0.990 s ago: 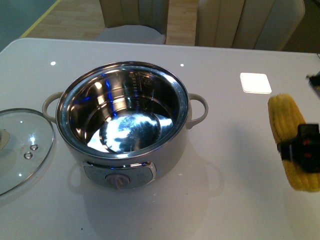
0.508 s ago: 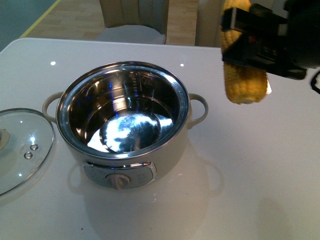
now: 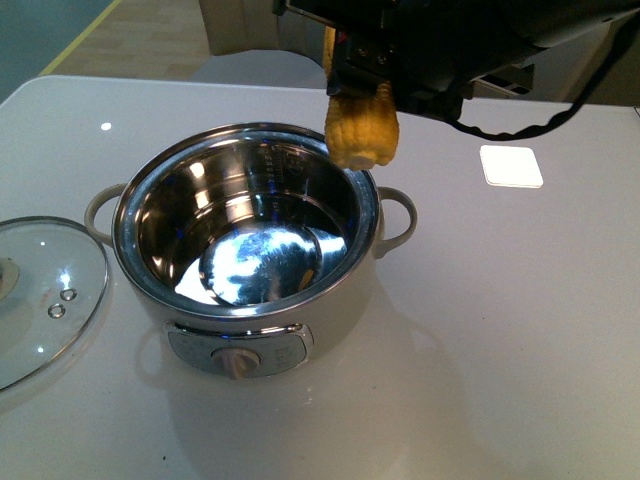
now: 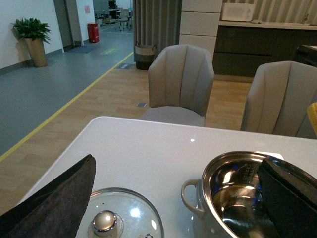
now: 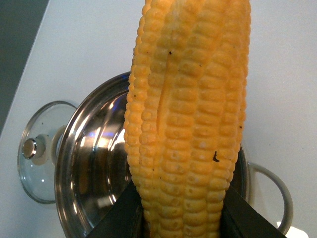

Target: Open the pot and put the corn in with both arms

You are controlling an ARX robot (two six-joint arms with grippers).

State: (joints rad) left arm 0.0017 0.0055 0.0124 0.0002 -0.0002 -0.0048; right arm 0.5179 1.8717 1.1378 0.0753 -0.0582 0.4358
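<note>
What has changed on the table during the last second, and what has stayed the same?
The right gripper, shut on the corn, carried it up and leftward from the right; it now hangs over the pot, at the far rim. Pot, glass lid and white square stayed put.

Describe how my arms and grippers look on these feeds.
The right arm is bulky, matte black, with a thin black cable looping off it. The left gripper's fingers are dark and wedge-shaped, one a felt-like grey. I can read no markings.
</note>
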